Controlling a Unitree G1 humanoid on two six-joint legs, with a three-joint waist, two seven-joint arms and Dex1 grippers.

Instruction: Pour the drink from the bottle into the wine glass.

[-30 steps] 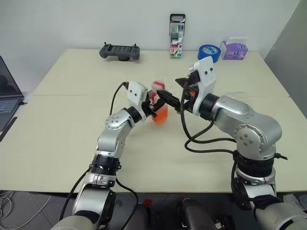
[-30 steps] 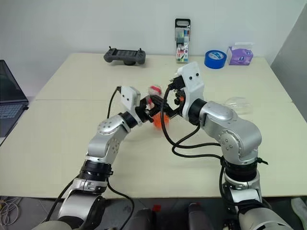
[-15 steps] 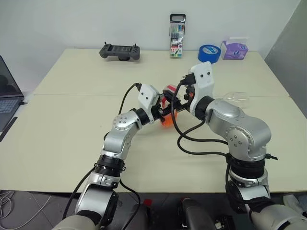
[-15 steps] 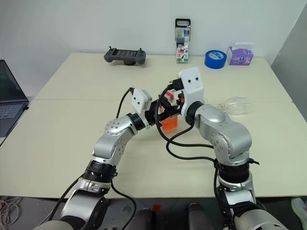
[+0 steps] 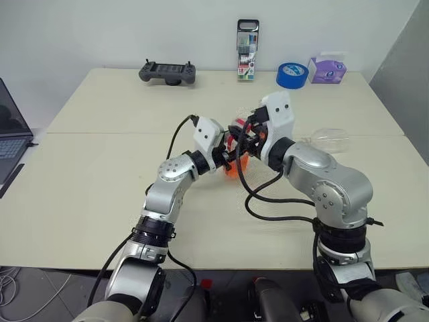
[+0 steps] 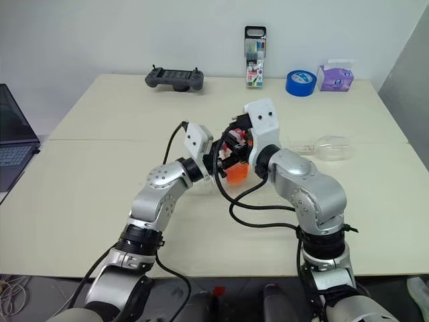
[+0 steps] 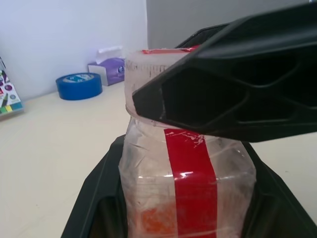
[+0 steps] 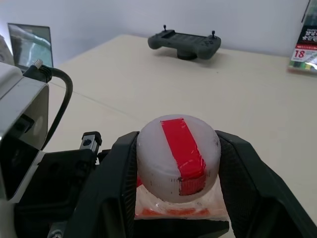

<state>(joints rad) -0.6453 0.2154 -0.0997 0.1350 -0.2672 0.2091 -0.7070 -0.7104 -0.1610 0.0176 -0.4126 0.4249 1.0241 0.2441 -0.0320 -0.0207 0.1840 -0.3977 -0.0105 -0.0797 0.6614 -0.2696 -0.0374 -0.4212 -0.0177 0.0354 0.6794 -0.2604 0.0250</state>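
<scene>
Bottle point(image 6: 232, 161) hanging upright above table point(image 6: 100, 194) centre, orange drink point(image 6: 234, 176) sitting low inside. Left gripper point(image 6: 221, 161) fingers clamping bottle body. Right gripper point(image 8: 176, 163) fingers sitting either side of white cap point(image 8: 178, 157), touching it. Wine glass point(image 6: 330, 147) lying on its side on table, well apart to robot's right. Game controller point(image 6: 174, 79), blue tape roll point(image 6: 300, 82), tissue box point(image 6: 335, 77) lining far edge.

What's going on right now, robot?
Left gripper shut on bottle. Right gripper around its cap. Wine glass on its side, apart. Nothing between.
</scene>
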